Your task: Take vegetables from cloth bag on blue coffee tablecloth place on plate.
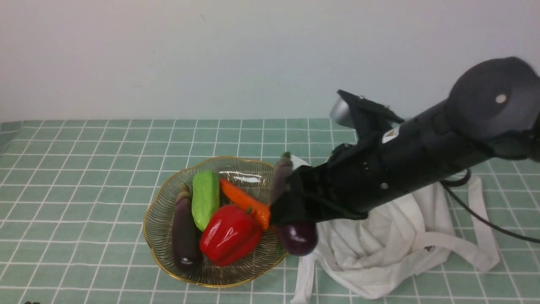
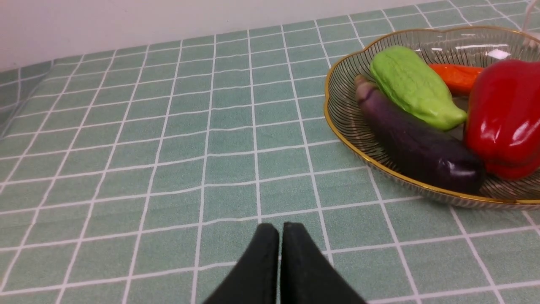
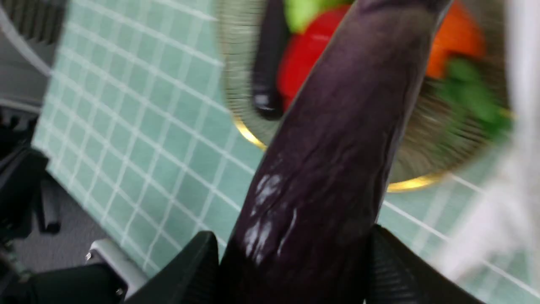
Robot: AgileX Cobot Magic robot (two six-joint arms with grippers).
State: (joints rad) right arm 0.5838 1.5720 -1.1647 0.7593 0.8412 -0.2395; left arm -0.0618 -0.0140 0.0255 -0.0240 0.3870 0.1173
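Observation:
My right gripper (image 1: 291, 202) is shut on the glossy purple eggplant (image 1: 298, 237), holding it in the air over the right rim of the glass plate (image 1: 160, 207); its plump end hangs low, its green stem tip points up. In the right wrist view the eggplant (image 3: 333, 169) fills the space between the black fingers (image 3: 190, 270). The white cloth bag (image 1: 392, 236) lies crumpled on the teal checked tablecloth (image 1: 84, 169), right of the plate. My left gripper (image 2: 280, 236) is shut and empty, low over the tablecloth (image 2: 168, 126), left of the plate (image 2: 337, 114).
The plate holds a darker slim eggplant (image 1: 185, 232), a green gourd (image 1: 205, 198), a carrot (image 1: 244, 200) and a red bell pepper (image 1: 230, 236). The bag's straps (image 1: 481, 211) trail to the right and toward the front edge. A white wall stands behind the table.

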